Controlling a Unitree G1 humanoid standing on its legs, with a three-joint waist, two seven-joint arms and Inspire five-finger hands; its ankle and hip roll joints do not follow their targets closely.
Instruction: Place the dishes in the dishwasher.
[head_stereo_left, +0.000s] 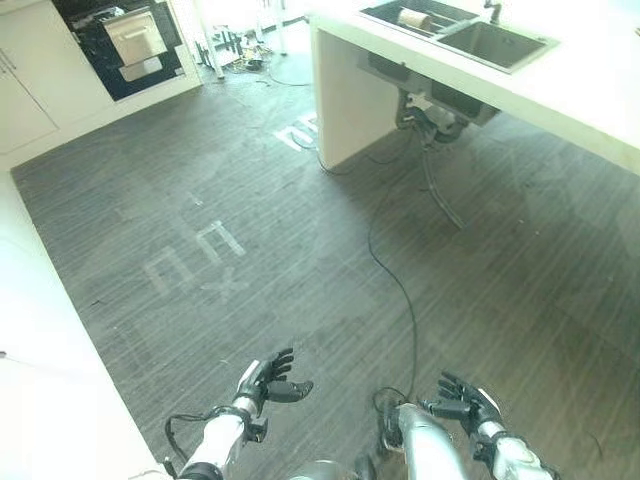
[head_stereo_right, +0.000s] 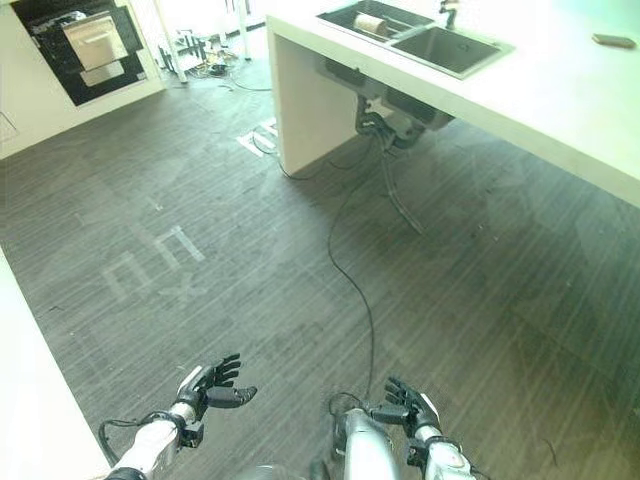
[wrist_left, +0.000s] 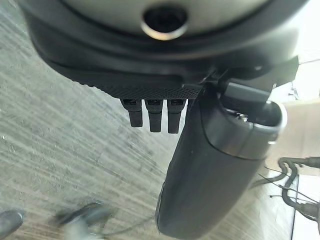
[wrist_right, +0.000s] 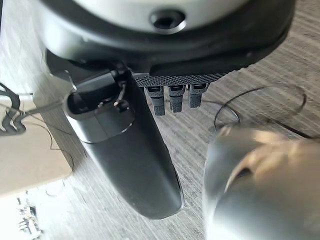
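Both hands are low in the frame, over bare dark wood-grain floor (head_stereo_left: 300, 250), and both carry nothing. The left hand (head_stereo_left: 268, 378) sits at lower left of centre, fingers spread wide and relaxed, thumb sticking out sideways. The right hand (head_stereo_left: 465, 403) sits at lower right, fingers likewise loose and fanned, nothing between them. From each wrist camera the fingers (wrist_left: 152, 116) run straight out beside the thumb, floor beyond them.

Way up in the upper left corner stands the dishwasher (head_stereo_left: 125, 45), a dark open cavity in white cabinetry with its pale door (head_stereo_left: 137, 38) showing metallic inside. Over at the upper right runs a white counter (head_stereo_left: 590, 90) with a double sink (head_stereo_left: 500, 42) set in it; a tan, cylindrical roll (head_stereo_left: 411, 18) lies in the far basin, too small to tell more. That roll is well apart from both hands and from the dishwasher. Pale tape marks (head_stereo_left: 195, 260) lie on the floor at centre left
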